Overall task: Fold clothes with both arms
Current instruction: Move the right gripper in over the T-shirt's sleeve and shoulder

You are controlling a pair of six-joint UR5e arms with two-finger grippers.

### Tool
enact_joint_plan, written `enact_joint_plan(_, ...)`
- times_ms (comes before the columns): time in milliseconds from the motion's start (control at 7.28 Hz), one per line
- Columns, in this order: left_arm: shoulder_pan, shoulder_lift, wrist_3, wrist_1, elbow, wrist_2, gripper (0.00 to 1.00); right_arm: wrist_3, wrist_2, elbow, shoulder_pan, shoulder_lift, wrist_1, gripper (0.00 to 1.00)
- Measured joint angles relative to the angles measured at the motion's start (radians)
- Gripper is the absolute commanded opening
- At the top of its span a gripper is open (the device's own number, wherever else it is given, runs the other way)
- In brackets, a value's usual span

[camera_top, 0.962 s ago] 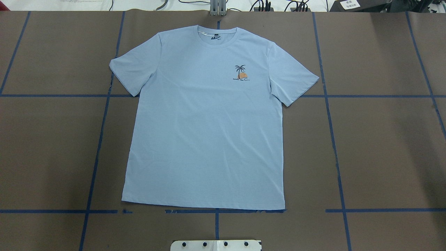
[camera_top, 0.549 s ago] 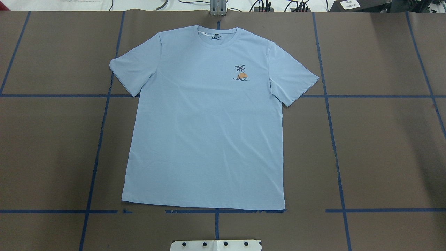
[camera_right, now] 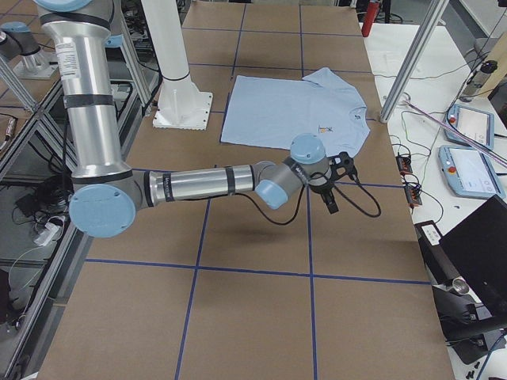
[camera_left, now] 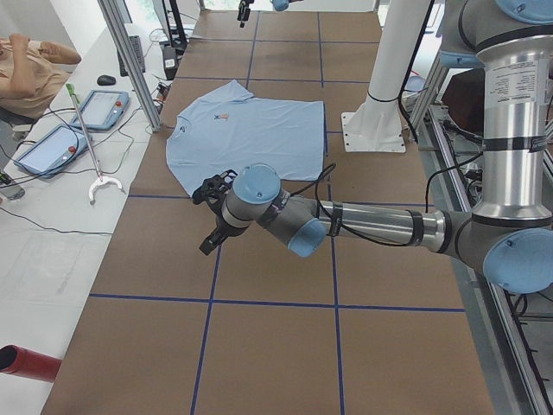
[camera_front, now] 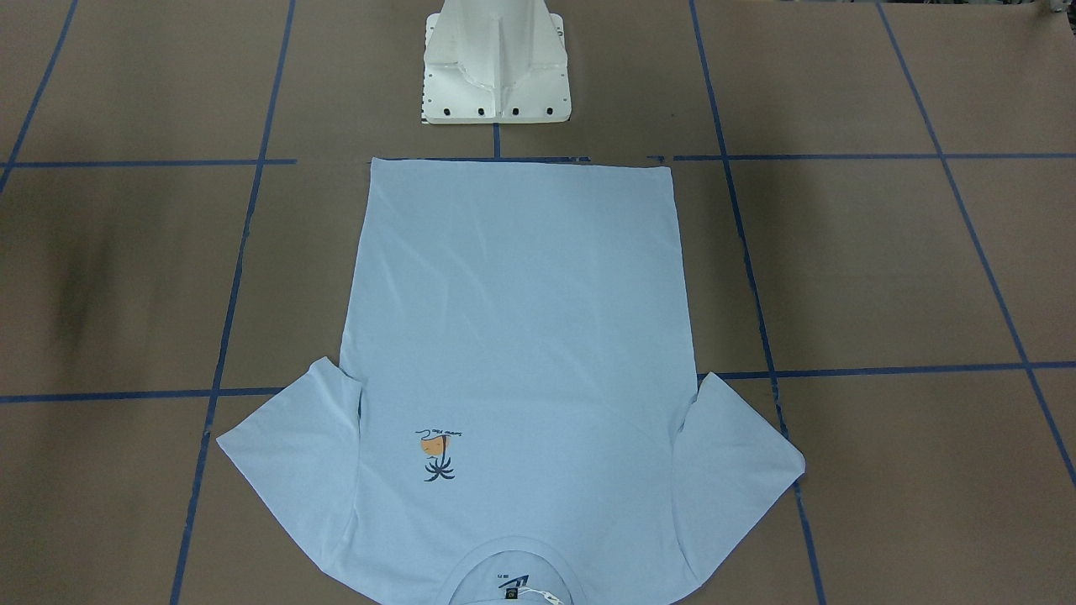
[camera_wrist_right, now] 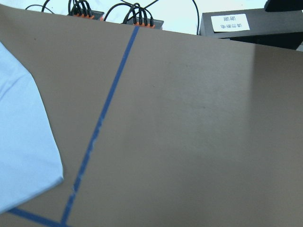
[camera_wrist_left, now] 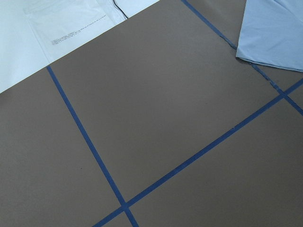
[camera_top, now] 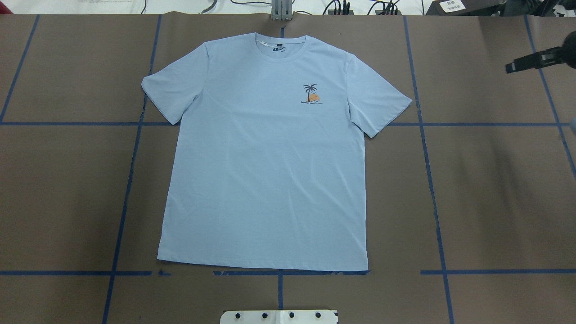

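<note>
The pale blue T-shirt (camera_top: 270, 171) lies flat and face up in the middle of the brown table, collar at the far edge and hem towards the robot base; it also shows in the front-facing view (camera_front: 521, 336). My right gripper (camera_top: 510, 67) is just inside the overhead view's upper right edge, above bare table, well right of the right sleeve. In the exterior right view (camera_right: 339, 184) its fingers stand apart and hold nothing. My left gripper (camera_left: 207, 218) shows only in the exterior left view, above bare table short of the left sleeve; I cannot tell whether it is open.
The white pedestal base (camera_front: 496, 67) stands just behind the hem. Blue tape lines (camera_top: 432, 180) grid the table. Cables and plugs (camera_top: 360, 6) line the far edge. A person (camera_left: 30, 73), tablets (camera_left: 104, 108) and a metal post (camera_left: 130, 60) are beyond the far edge.
My right gripper has come into the overhead view at its upper right edge. The T-shirt has not moved.
</note>
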Motion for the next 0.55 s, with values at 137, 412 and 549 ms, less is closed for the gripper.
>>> enact_joint_plan(137, 0.0, -0.001, 0.0, -0.002, 0.0, 0.0, 1.0, 0.135, -0.1, -0.041, -0.09, 0.087, 0.006, 0.95)
enact_joint_plan(412, 0.0, -0.002, 0.0, -0.004, -0.001, 0.001, 1.0, 0.348, -0.313, -0.167, -0.272, 0.208, 0.099, 0.76)
enact_joint_plan(549, 0.0, -0.002, 0.0, -0.005, 0.0, 0.001, 1.0, 0.407, -0.382, -0.227, -0.331, 0.225, 0.172, 0.72)
